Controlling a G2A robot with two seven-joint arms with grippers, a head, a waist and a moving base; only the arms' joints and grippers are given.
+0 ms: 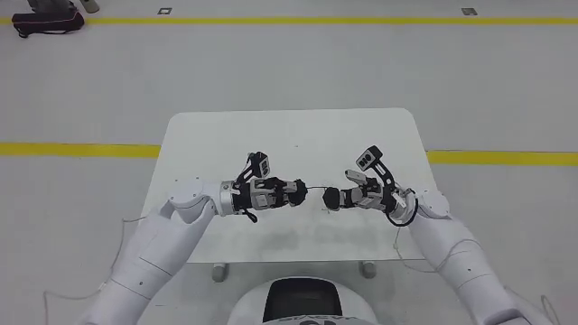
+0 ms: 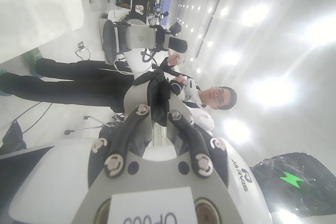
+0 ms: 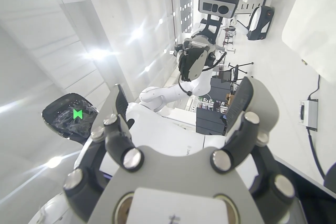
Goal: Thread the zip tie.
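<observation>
Left wrist view puts the left gripper [image 2: 157, 93] closest to us. Its fingers are pressed together on a dark strip that we take to be the zip tie [image 1: 314, 187]. From above, the tie reads as a thin black line held in the air over the table [image 1: 289, 131], running out of that gripper toward the other arm. Just beyond its free end we find the right gripper [image 3: 181, 100], its fingers [image 3: 240, 101] spread wide and holding nothing. It faces the left one across a small gap.

We judge the step in hand to be the alignment before threading: one end is secured and the other is not yet taken. We cannot tell whether the head or the tail points at the right gripper, nor whether any loop is formed. In our judgement, the next move calls for the right gripper to close squarely on the free end without pushing the thin strip aside, with both wrists kept in line.

We judge that nothing obstructs the approach between the grippers. Farther out, on the floor past the table, we note a yellow line [image 1: 81, 150]. Well beyond it a dark bag [image 1: 45, 20] sits by a second yellow line. Neither bears on the work.
</observation>
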